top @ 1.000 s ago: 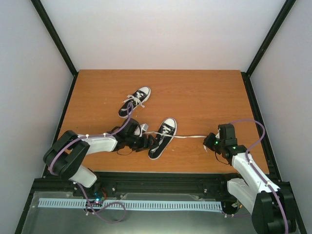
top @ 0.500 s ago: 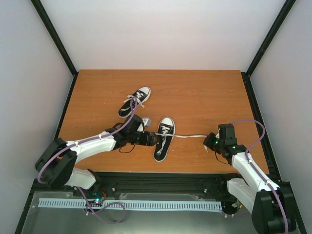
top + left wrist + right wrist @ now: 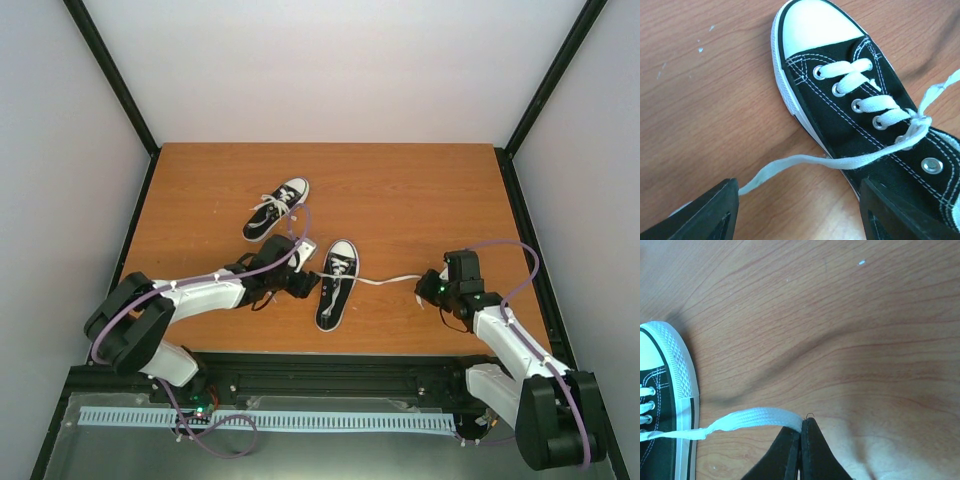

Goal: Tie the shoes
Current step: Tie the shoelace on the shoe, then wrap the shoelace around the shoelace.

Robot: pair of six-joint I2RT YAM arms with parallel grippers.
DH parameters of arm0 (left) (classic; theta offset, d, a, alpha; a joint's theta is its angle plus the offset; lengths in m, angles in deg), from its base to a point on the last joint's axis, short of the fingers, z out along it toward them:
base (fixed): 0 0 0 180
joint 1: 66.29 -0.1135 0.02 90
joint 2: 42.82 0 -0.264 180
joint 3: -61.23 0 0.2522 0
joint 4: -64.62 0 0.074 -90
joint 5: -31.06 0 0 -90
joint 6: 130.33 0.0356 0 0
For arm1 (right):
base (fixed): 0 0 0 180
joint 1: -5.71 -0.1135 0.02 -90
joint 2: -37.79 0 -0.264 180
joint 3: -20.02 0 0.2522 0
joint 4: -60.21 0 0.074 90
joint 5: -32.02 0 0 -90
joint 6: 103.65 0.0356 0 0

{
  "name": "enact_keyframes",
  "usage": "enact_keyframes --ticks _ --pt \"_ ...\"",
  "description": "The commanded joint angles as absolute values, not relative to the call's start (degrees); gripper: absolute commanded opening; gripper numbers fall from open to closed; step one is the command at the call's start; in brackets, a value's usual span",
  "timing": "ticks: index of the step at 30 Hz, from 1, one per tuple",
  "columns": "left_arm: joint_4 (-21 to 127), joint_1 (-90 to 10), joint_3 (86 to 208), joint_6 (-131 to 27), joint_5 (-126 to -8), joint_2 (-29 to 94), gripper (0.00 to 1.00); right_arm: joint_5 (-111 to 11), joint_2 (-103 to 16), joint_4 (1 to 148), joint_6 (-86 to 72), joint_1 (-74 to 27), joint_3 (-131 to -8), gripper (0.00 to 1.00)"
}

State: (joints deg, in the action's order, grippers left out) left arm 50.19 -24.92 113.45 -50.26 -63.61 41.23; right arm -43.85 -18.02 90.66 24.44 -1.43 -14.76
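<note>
1 small black canvas sneaker with a white rubber toe cap (image 3: 337, 284) lay near the middle of the brown wooden table (image 3: 430, 190), between the 2 arms. Its twin sneaker (image 3: 276, 208) lay apart from it, farther back and to the left. The right gripper (image 3: 802, 427) was squeezed tight on the end of a flat white lace (image 3: 755, 418) from the middle sneaker. The left gripper (image 3: 799, 192) stood with its jaws wide apart just beside that sneaker, and the other white lace (image 3: 805, 161) ran between its fingers (image 3: 695, 215).
</note>
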Motion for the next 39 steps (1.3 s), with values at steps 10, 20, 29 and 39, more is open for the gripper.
enact_keyframes --ticks 10,20,29,39 --pt "63.09 -24.63 112.66 -34.54 -68.46 48.95 0.56 -41.01 -20.76 87.68 22.38 -1.1 -18.42 0.03" --pt "65.5 -24.63 114.09 -34.37 -67.76 51.33 0.28 -41.05 -21.3 87.79 21.86 -1.07 -18.08 0.03" --pt "66.64 -24.37 113.5 -35.92 -68.34 48.24 0.01 -42.79 -19.19 89.38 21.71 -1.06 -17.38 0.03" --pt "67.05 -24.23 112.05 -40.77 -75.22 40.32 0.01 -41.59 -17.83 90.55 20.52 -1.06 -19.03 0.03"
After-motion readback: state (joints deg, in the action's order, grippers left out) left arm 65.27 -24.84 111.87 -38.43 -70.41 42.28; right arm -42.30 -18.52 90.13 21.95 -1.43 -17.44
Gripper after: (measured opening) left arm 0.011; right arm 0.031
